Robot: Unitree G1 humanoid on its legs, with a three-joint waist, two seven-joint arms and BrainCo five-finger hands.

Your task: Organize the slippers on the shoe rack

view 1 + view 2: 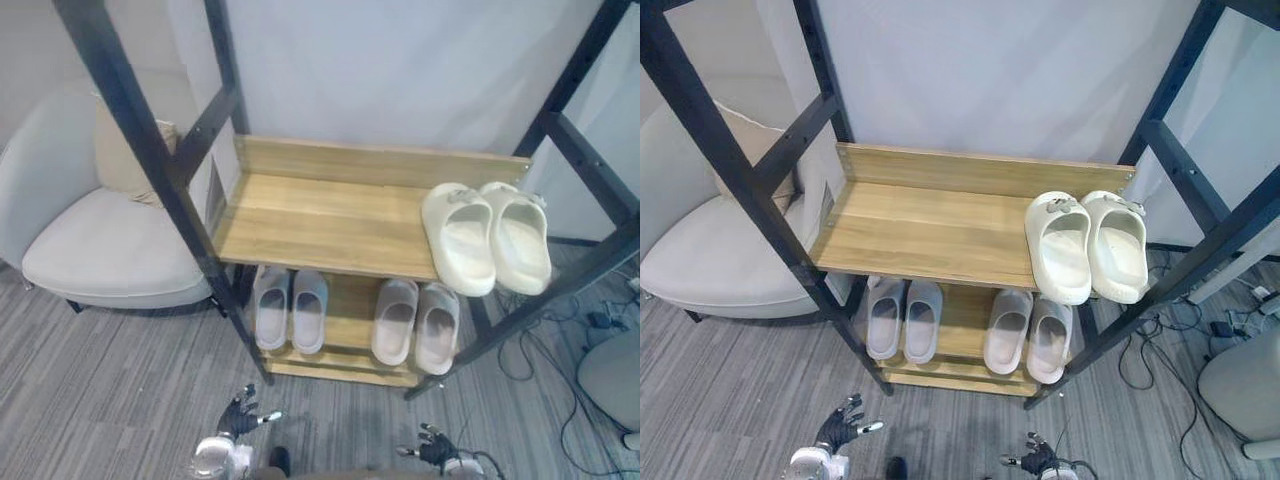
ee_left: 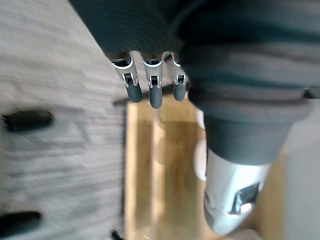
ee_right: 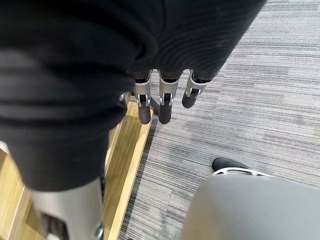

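Observation:
A wooden shoe rack [image 1: 330, 225] in a black frame stands ahead. A cream pair of slippers [image 1: 485, 235] lies at the right end of its top shelf. On the lower shelf sit a grey pair [image 1: 290, 308] at the left and a pinkish-grey pair [image 1: 415, 322] at the right. My left hand [image 1: 240, 415] hangs low in front of the rack, fingers relaxed and empty. My right hand [image 1: 435, 447] hangs low at the right, also open and empty. Straight fingers [image 2: 152, 90] show in the left wrist view, and straight fingers [image 3: 165, 102] in the right wrist view.
A light grey armchair [image 1: 100, 240] with a beige cushion stands left of the rack. Cables [image 1: 560, 350] lie on the grey carpet at the right, near a grey seat [image 1: 610, 375]. A white wall is behind the rack.

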